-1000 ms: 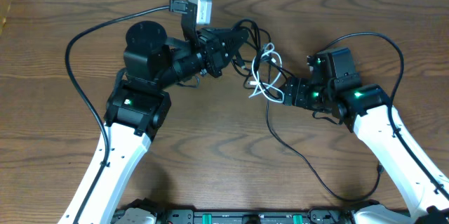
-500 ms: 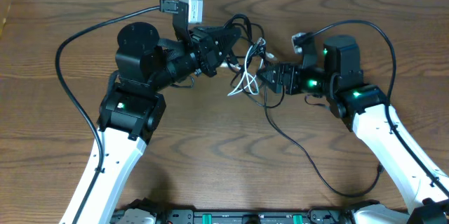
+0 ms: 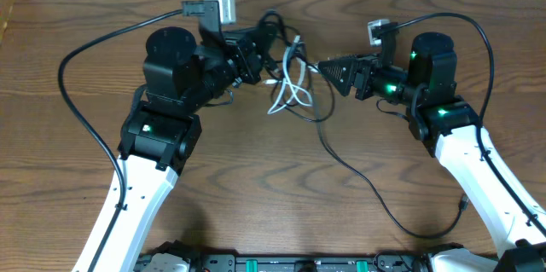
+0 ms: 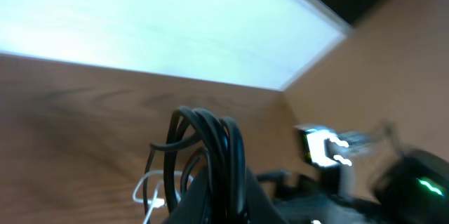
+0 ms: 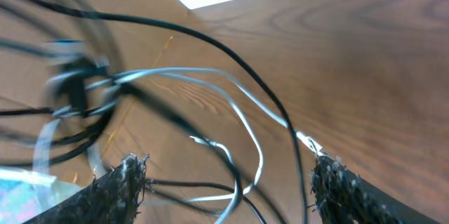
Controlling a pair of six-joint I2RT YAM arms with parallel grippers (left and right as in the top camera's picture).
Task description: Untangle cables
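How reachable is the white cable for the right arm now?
Probably yes. The right end effector is open beside the tangle, and its wrist view shows the white cable between its fingers, though black cable strands crossing there might get pinched too.

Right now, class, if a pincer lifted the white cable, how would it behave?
Probably floppy: the white cable lies in loose curved loops. Likely light, being thin. It may drag the black cable, whose strands cross it.
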